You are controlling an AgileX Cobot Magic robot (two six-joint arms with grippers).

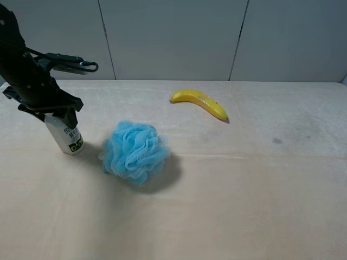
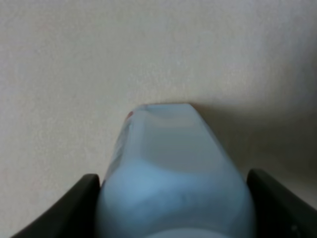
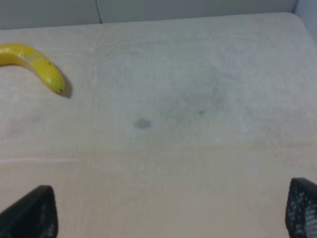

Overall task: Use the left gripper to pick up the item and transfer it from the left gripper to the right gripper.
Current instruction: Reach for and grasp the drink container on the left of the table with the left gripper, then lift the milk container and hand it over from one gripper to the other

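A blue mesh puff (image 1: 135,152) is seen just beside the item (image 1: 66,136), on the side towards the middle of the table (image 1: 244,206), with a narrow strip of bare surface left between the two. A yellow banana (image 1: 199,103) lies well apart from both, farther back and towards the right, and a small dark stain (image 1: 277,141) is marked on the tabletop farther right again. Nothing is placed between the item and the open middle of the table except the puff. The item, a small white bottle with black characters and a green-black band on its label, is found at the far left of the table, tilted, with its base down at the surface; whether the base is resting there or just raised cannot be told. Its upper part is covered by the left gripper (image 1: 57,116), which is set over it from above. In the left wrist view the two black fingers (image 2: 74,210) are shown closed against opposite sides of the bottle's white body, which fills the gap between them. The right gripper (image 3: 167,214) is not seen in the high view; in its own wrist view only the black fingertips (image 3: 30,214) are shown, spread wide apart above bare tabletop, with nothing held or touched.
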